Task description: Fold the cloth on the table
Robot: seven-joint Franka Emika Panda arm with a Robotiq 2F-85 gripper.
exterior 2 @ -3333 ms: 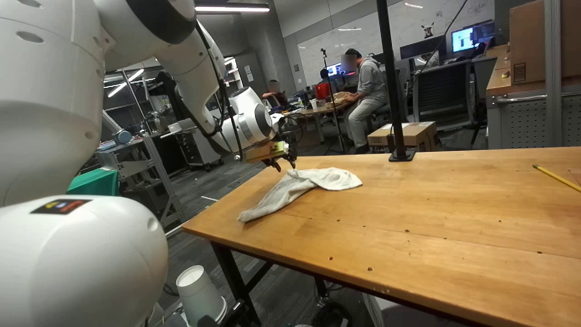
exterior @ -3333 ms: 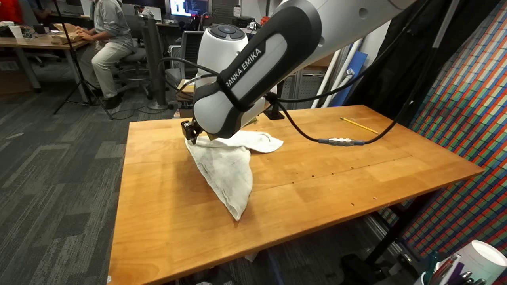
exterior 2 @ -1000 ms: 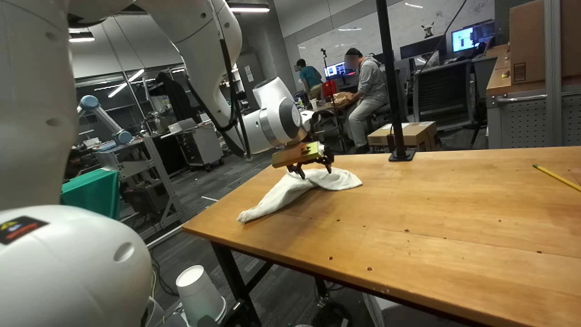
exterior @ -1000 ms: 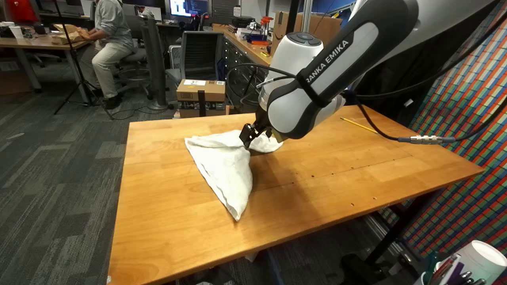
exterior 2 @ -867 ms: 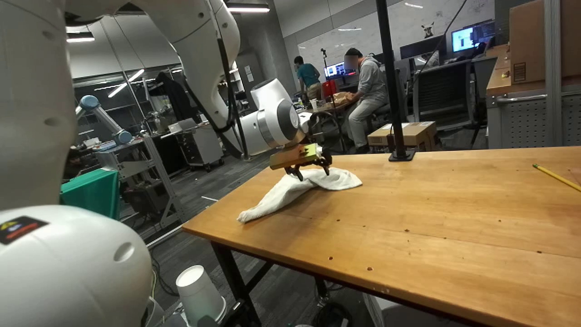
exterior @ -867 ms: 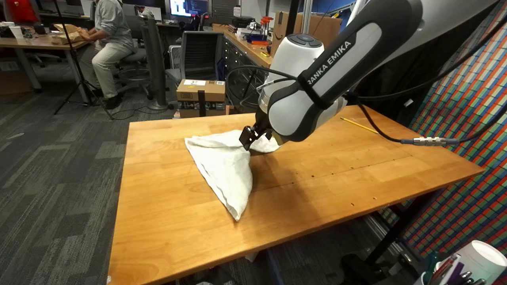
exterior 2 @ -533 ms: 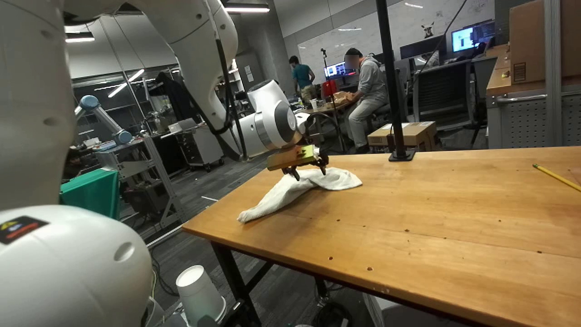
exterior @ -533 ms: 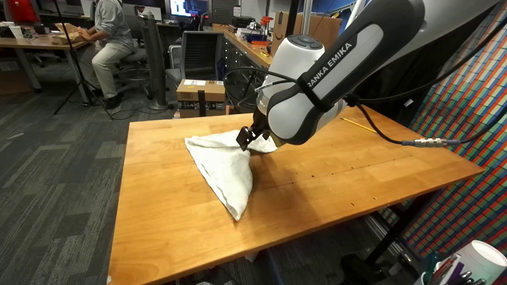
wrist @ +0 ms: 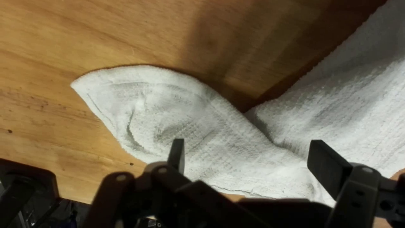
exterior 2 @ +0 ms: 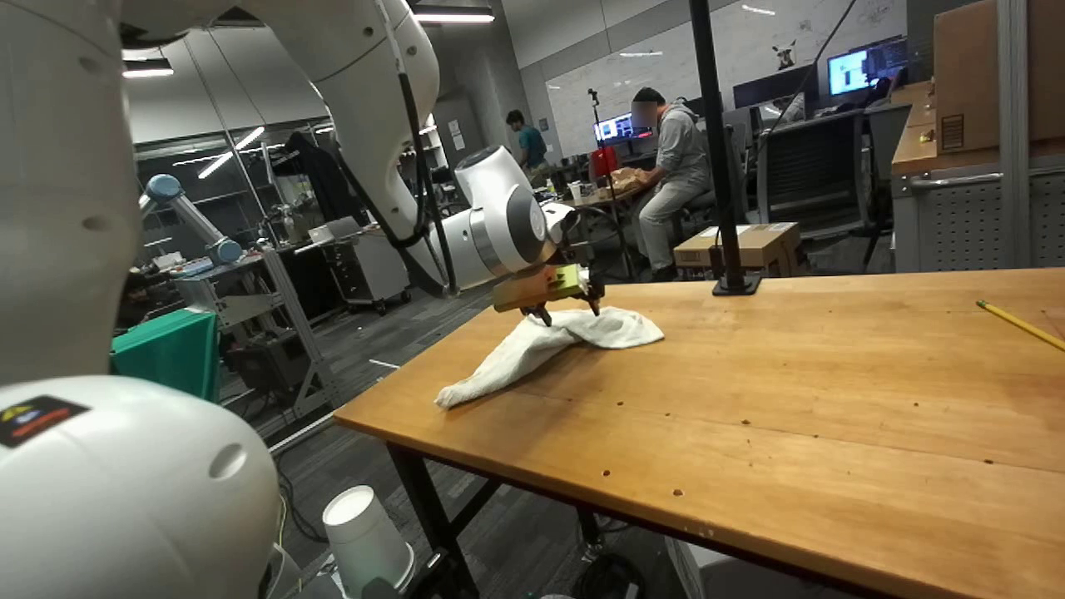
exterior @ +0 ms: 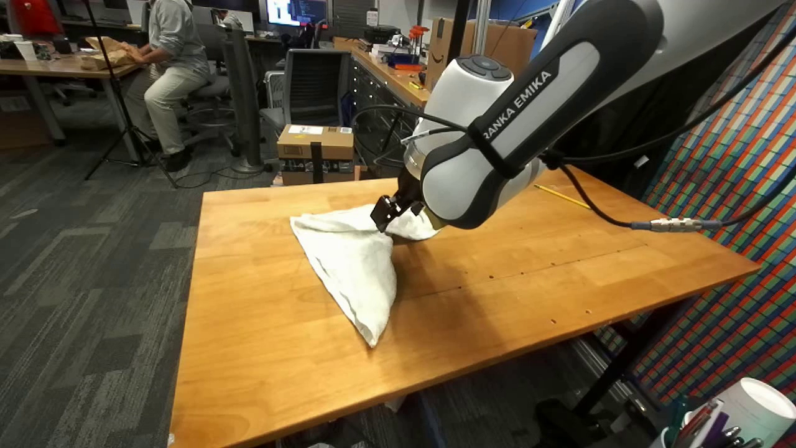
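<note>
While hanging over the cloth (exterior: 357, 267), holds nothing between wide-spread fingers (wrist: 327, 166), well apart from pens (exterior: 715, 429) in a holder (exterior: 659, 442).

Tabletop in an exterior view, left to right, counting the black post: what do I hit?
In an exterior view: cloth → post → pencil, the last cut off by the right edge. The claw overlaps the cloth there, so it gets no slot.
</note>
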